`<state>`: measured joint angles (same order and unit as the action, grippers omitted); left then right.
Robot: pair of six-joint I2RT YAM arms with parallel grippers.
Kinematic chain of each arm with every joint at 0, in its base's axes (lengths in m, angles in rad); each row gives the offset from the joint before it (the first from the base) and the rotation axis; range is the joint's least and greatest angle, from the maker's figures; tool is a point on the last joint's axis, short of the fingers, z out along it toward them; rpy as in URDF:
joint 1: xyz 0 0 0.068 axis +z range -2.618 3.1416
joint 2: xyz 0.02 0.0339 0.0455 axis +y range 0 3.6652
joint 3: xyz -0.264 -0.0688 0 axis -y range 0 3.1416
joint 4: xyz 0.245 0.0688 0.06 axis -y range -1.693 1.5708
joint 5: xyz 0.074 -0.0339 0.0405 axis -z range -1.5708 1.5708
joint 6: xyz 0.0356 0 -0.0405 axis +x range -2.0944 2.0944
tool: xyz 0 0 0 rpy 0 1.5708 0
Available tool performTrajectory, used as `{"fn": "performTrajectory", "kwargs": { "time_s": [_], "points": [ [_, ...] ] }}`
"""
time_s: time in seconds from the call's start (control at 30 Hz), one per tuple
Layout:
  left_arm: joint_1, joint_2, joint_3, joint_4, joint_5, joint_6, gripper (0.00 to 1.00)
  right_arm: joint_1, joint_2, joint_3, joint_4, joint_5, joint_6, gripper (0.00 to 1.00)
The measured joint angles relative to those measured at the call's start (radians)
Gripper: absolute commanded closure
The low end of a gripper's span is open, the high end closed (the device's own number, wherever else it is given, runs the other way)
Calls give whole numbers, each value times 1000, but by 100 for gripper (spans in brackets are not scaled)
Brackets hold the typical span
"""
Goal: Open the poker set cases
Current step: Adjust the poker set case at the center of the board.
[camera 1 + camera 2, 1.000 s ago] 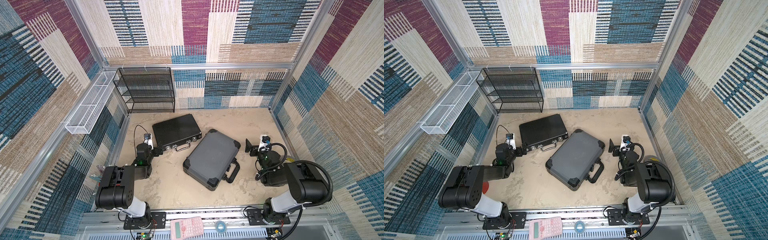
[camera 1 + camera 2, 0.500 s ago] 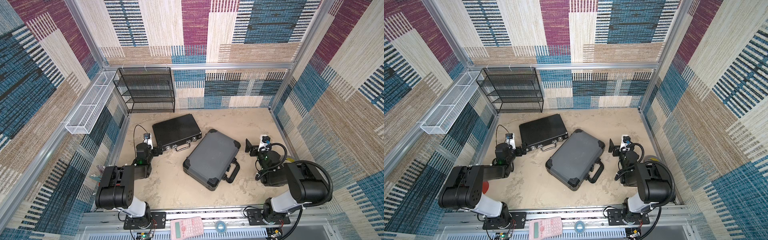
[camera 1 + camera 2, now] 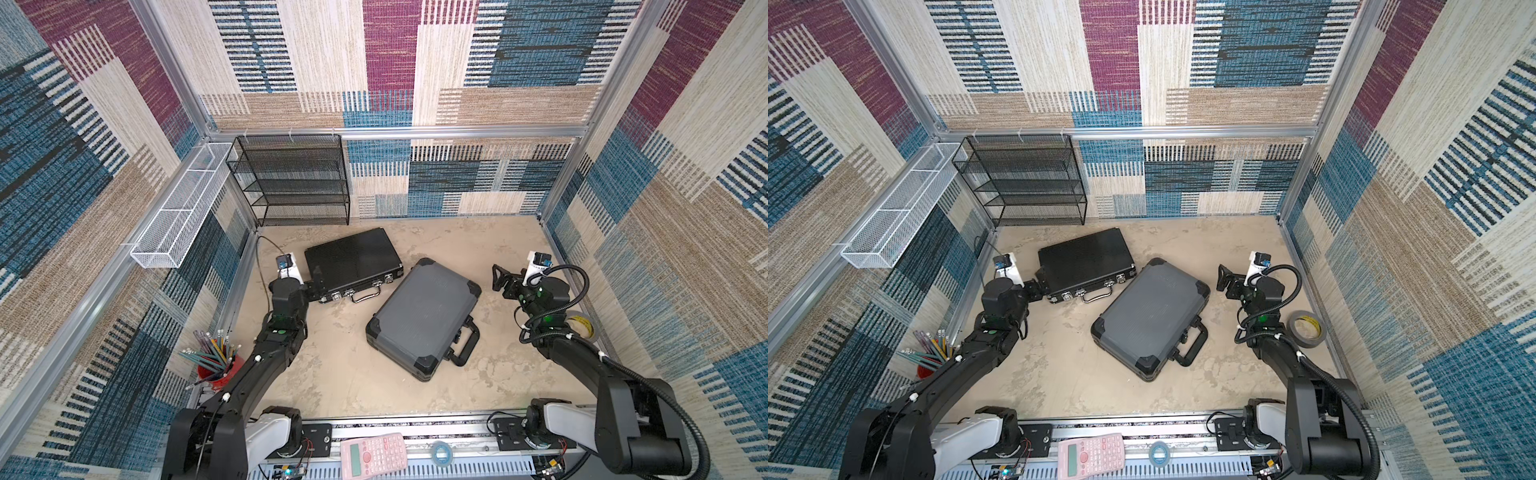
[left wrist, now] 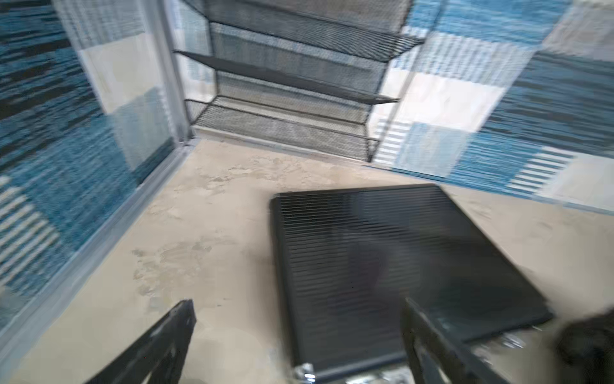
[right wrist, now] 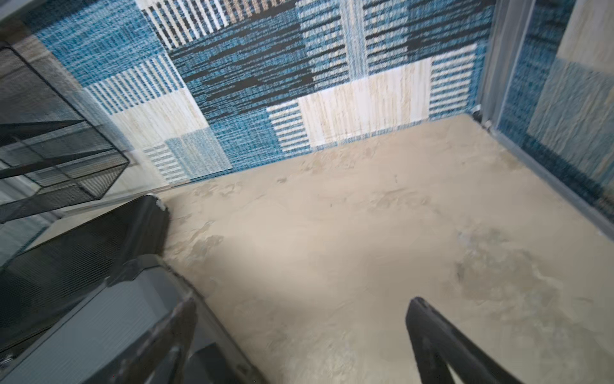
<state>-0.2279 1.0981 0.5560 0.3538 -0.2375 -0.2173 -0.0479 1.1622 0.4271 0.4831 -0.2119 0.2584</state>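
Between spread left pincer (image 3: 313, 284) and right pincer (image 3: 500, 281): black case (image 3: 353, 262) crosswise, grey case (image 3: 424, 318) diagonal, handles (image 3: 464, 345) robotward.

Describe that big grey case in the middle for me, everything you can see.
The grey case is a bulky briefcase-like box with a finely ribbed grey lid, black corner caps and a thick black handle on the long side facing the robot's right. It looks like metal with plastic fittings. It is shut and lies flat on the beige table, turned diagonally. The slim black case lies close by its far corner; nothing grips it.
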Motion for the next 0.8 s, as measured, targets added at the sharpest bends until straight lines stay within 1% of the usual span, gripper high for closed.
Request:
{"fn": "performTrajectory", "kwargs": {
  "time_s": [0.07,0.17,0.27,0.37,0.53,0.63,0.8],
  "points": [
    [-93,-14,12,-32,-20,-6,1,0,-49,-35,-49,-46,38,1],
    [-192,-34,8,-92,-51,-59,0,0,-117,-94,-95,-89,77,1],
    [-320,-65,-25,-144,-118,-168,0,-3,-150,-158,-97,-137,114,1],
    [-452,-87,-62,-196,-193,-290,0,-7,-130,-182,-87,-192,146,1],
    [-676,-78,-43,-314,-352,-481,0,-10,-98,-183,-44,-285,174,1],
    [-761,-41,-28,-354,-412,-564,0,-10,-114,-197,-21,-324,184,1],
    [-879,39,-9,-392,-470,-692,0,-16,-127,-225,-11,-358,189,1]
  ]
}}
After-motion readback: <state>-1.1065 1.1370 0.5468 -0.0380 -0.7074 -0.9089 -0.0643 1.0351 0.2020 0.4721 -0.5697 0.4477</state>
